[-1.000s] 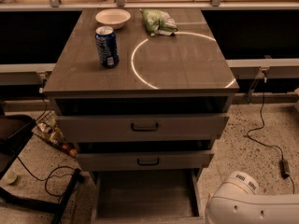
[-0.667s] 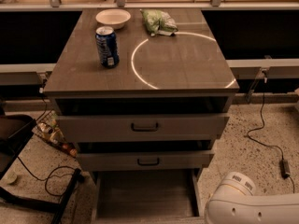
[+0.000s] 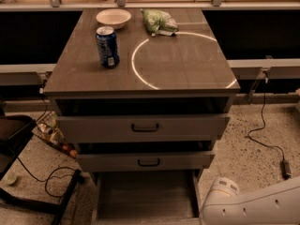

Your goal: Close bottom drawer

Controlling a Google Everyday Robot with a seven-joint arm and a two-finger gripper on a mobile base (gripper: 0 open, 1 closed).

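The bottom drawer [image 3: 145,196] is pulled far out at the foot of the cabinet. Its long shallow grey tray runs toward me and its front panel is below the picture's lower edge. Above it stand the middle drawer [image 3: 147,161] and the top drawer [image 3: 143,127], each with a dark bar handle and slightly open. Only a white arm segment [image 3: 248,203] shows at the lower right, right of the tray. The gripper itself is out of view.
On the cabinet top [image 3: 187,64] stand a blue can [image 3: 107,46], a white bowl [image 3: 113,18] and a green bag [image 3: 159,21]. A black chair base [image 3: 28,191] and cables lie at the lower left. A cable [image 3: 265,135] runs across the floor at right.
The white arm segment at the lower right has shifted slightly; the drawers and objects on top have not moved.
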